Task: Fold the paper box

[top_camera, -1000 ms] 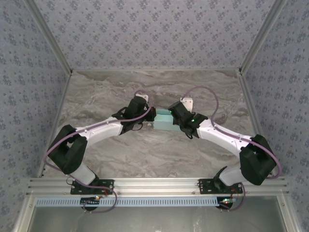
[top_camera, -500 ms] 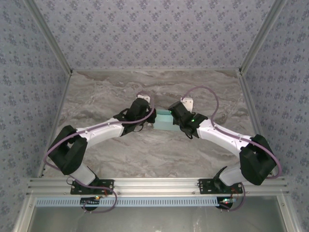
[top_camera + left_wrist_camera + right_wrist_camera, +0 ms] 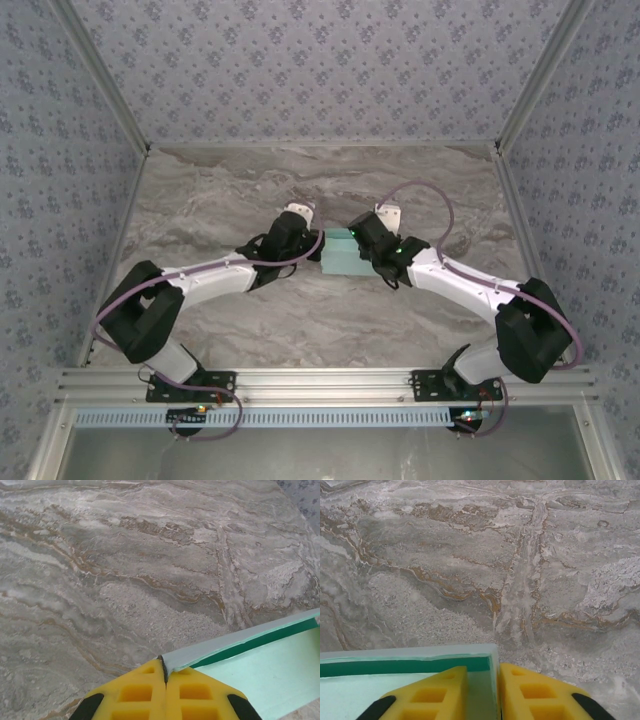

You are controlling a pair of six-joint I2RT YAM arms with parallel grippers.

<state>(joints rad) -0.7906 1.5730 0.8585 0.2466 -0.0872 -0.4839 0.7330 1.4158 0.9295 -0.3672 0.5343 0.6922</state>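
The paper box (image 3: 342, 259) is pale light-blue card standing as an open tray mid-table, between both arms. My left gripper (image 3: 318, 244) is at its left end. In the left wrist view this gripper (image 3: 165, 663) is shut on the corner of the box's thin rim (image 3: 240, 642), and the pale inner floor (image 3: 265, 680) spreads to the right. My right gripper (image 3: 353, 241) is at the box's far right corner. In the right wrist view it (image 3: 484, 668) straddles the side wall (image 3: 494, 680): one finger inside with a gap, the other against the outside.
The marble-patterned tabletop (image 3: 300, 190) runs on all sides of the box. Patterned walls close the back and both sides (image 3: 320, 70). An aluminium rail (image 3: 320, 380) with the arm bases borders the near edge.
My left wrist has shifted slightly toward the right and the near edge, staying on the box's left corner. The right arm has barely moved.
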